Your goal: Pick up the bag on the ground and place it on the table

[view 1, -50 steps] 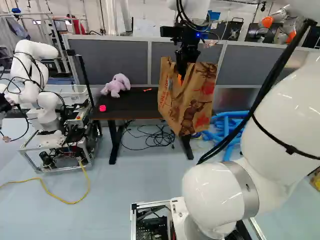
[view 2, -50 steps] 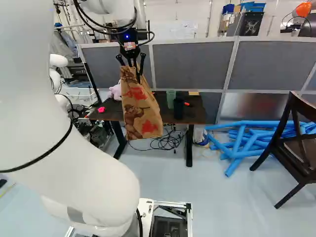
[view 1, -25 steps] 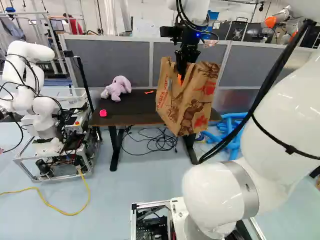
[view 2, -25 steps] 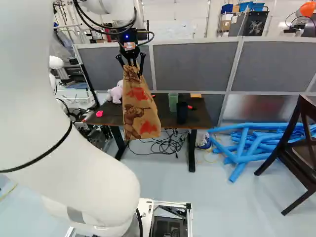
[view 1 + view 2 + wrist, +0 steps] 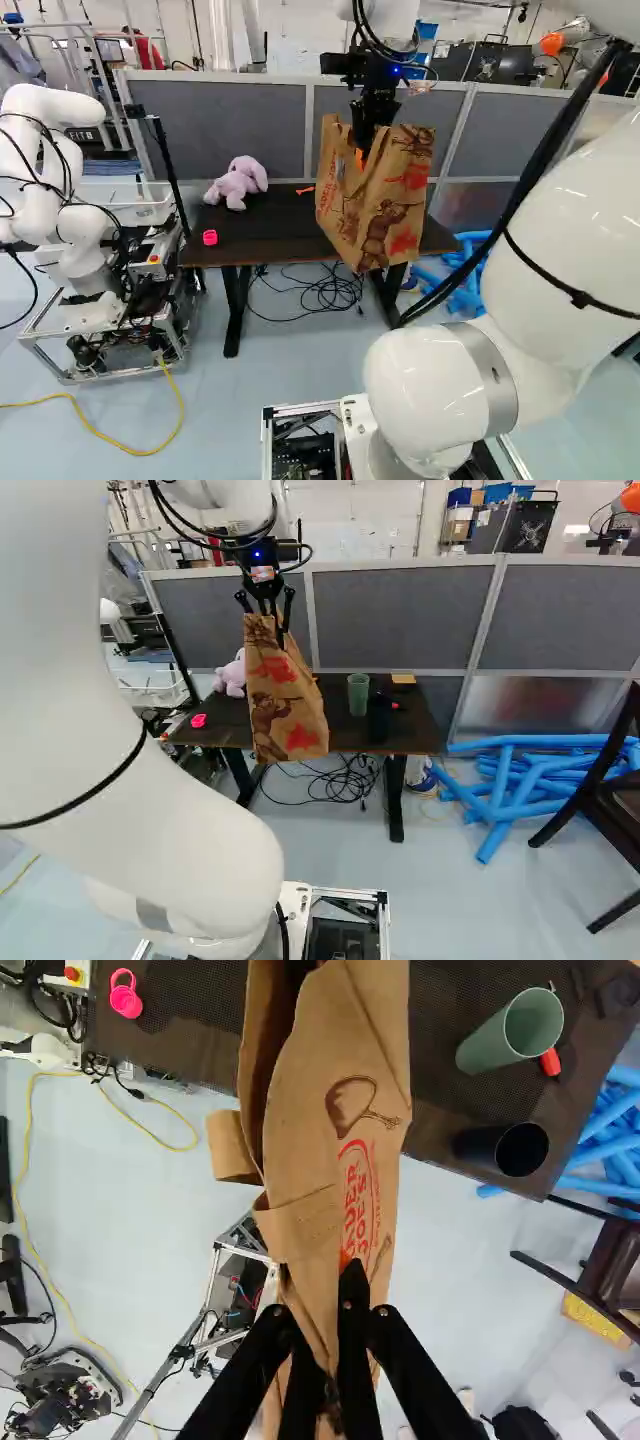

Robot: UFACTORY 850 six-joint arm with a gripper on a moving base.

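My gripper (image 5: 366,148) is high over the floor just in front of the dark table (image 5: 270,235), shut on the upper part of the brown paper bag (image 5: 385,205). The bag hangs upright in the air, and its lower part reaches below the level of the tabletop in the left base view. In the wrist view the gripper (image 5: 338,1345) pinches the paper between its fingers; the bag (image 5: 330,1150) stretches ahead of them and hides part of the table (image 5: 190,1020). Whether the bag touches the table's near edge, I cannot tell.
On the table are a purple plush toy (image 5: 237,182), a pink item (image 5: 210,237), a green cup (image 5: 358,692) and a black cup (image 5: 379,720). Another robot (image 5: 75,240) stands left. Blue tubes (image 5: 515,790) and a dark chair (image 5: 612,805) are at right; cables lie beneath the table.
The base has moved closer to the table and turned slightly, so the room has shifted in both base views. The bag has travelled along in the shut gripper, swaying slightly.
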